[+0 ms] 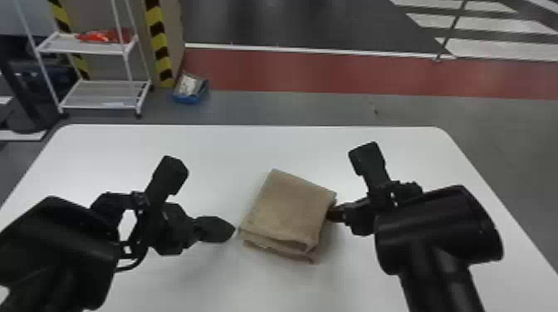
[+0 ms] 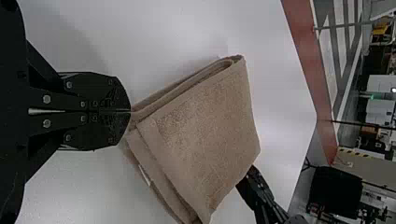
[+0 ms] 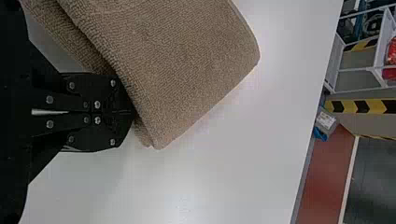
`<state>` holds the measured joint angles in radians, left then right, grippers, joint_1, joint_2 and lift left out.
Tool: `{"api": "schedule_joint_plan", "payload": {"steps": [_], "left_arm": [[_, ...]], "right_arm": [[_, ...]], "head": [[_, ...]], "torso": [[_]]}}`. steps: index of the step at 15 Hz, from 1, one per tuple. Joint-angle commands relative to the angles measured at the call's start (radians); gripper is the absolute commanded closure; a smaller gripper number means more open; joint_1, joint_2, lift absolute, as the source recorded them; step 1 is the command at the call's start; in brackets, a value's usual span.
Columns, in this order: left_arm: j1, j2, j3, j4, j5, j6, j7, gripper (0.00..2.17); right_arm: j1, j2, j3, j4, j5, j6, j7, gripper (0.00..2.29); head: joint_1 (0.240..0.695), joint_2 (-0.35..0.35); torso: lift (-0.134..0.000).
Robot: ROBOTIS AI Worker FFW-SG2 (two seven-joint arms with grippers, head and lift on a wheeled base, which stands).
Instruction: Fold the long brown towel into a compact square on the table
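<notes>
The brown towel (image 1: 288, 207) lies on the white table as a thick, roughly square stack, its layered edges loose at the near side. Just off its near left corner is my left gripper (image 1: 233, 229), shut, with bare table around it. In the left wrist view the closed tips of the left gripper (image 2: 130, 111) end right at a corner of the towel (image 2: 205, 126). My right gripper (image 1: 330, 213) is at the stack's right side. The right wrist view has the right gripper (image 3: 134, 112) shut against the towel (image 3: 173, 60), whose upper layers overlap one finger's edge; no cloth is visible between the tips.
The white table (image 1: 216, 153) extends around the towel on every side. Beyond its far edge stand a white shelf rack (image 1: 101, 89) and a small blue box (image 1: 189, 89) on the floor.
</notes>
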<state>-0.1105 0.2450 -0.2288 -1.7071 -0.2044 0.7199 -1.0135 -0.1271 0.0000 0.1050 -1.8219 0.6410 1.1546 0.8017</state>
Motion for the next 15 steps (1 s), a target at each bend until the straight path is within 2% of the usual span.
{"api": "schedule_joint_plan", "payload": {"steps": [1, 6, 11, 13, 15], "left_arm": [[0.025, -0.003, 0.0, -0.019, 0.008, -0.003, -0.008, 2.15], [0.057, -0.013, -0.004, -0.057, 0.022, -0.003, -0.022, 2.15], [0.054, 0.007, 0.065, -0.1, 0.06, 0.019, -0.013, 2.15], [0.052, 0.008, 0.089, -0.124, 0.068, 0.043, -0.013, 2.15], [0.058, 0.01, 0.103, -0.14, 0.074, 0.059, -0.014, 2.15]], "right_arm": [[-0.011, 0.001, 0.002, 0.015, -0.003, -0.026, -0.015, 2.1], [-0.017, 0.001, 0.021, 0.032, -0.014, -0.069, -0.036, 2.1], [0.072, 0.001, 0.01, -0.117, -0.001, 0.011, -0.021, 2.1], [0.05, 0.001, 0.001, -0.114, 0.0, 0.023, -0.032, 2.1], [0.006, 0.001, 0.012, -0.043, 0.019, 0.008, -0.053, 2.1]], "head": [[0.695, -0.104], [0.695, -0.126], [0.695, -0.108], [0.695, -0.101], [0.695, -0.1]], "torso": [[-0.124], [-0.124], [-0.124], [-0.124], [-0.124]]}}
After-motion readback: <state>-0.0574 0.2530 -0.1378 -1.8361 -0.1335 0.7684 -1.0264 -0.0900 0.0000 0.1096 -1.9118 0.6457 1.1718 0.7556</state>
